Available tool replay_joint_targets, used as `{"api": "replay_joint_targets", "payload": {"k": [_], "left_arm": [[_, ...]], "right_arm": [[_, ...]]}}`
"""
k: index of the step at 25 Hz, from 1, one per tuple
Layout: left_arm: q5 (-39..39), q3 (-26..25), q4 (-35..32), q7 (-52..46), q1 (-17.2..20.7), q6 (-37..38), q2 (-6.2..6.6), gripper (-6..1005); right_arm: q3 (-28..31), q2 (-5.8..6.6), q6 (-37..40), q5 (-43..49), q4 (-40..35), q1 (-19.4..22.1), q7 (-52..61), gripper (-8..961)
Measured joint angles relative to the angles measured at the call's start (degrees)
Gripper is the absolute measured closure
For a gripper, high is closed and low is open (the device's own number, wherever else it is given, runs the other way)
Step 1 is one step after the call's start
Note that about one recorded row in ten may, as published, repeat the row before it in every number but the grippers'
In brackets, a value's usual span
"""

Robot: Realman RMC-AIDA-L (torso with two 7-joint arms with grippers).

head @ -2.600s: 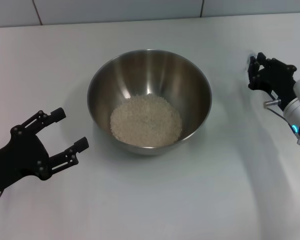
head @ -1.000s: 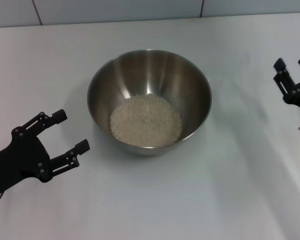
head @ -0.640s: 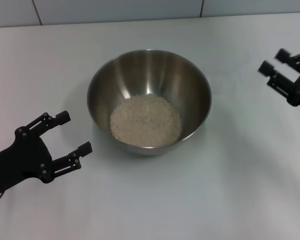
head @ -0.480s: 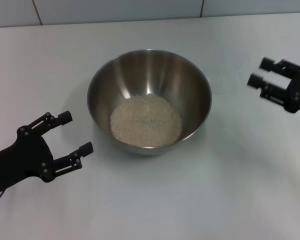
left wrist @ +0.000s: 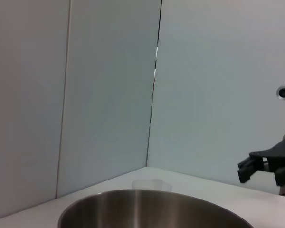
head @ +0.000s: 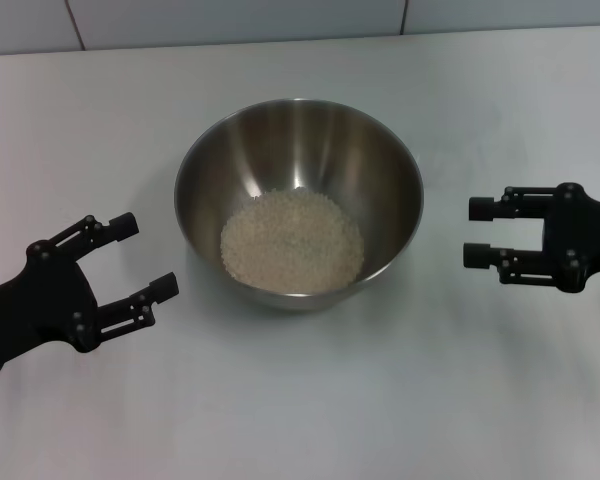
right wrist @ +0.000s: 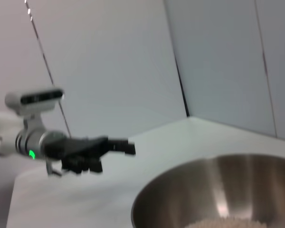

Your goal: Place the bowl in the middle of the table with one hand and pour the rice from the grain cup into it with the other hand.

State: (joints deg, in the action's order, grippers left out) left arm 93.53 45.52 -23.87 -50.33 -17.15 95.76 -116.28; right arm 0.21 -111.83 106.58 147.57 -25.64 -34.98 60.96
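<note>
The steel bowl (head: 300, 150) stands mid-table on the white table (head: 310, 400), with a pale mound of rice (head: 292, 240) in its bottom. My left gripper (head: 145, 255) is open, low and to the left of the bowl, apart from it. My right gripper (head: 475, 232) is open and empty, right of the bowl, fingers pointing at its wall with a gap between. In the left wrist view the bowl's rim (left wrist: 152, 202) fills the foreground, and a faint clear grain cup (left wrist: 152, 184) stands on the table beyond it. The head view shows the cup only faintly.
A tiled wall runs along the table's far edge (head: 280, 35). The right wrist view shows the bowl (right wrist: 218, 185) and my left gripper (right wrist: 128, 147) beyond it. The left wrist view shows my right gripper (left wrist: 249, 171) past the bowl.
My right gripper has swung in from the far right edge and risen toward the bowl's right side, now level and open. The left gripper has only shifted slightly.
</note>
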Motion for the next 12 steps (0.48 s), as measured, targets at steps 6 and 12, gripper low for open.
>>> {"api": "replay_joint_targets", "payload": {"k": [6, 12], "left_arm": [[0.62, 0.68, -1.46, -2.27, -0.31, -0.02, 0.36, 140], [1.43, 0.71, -2.0, -2.56, -0.44, -0.01, 0.4, 139]], "right_arm": [[-2.34, -0.68, -0.31, -0.04, -1.85, -0.18, 0.01, 332], [-2.52, -2.65, -0.76, -0.09, -4.13, -0.34, -0.15, 332]]}}
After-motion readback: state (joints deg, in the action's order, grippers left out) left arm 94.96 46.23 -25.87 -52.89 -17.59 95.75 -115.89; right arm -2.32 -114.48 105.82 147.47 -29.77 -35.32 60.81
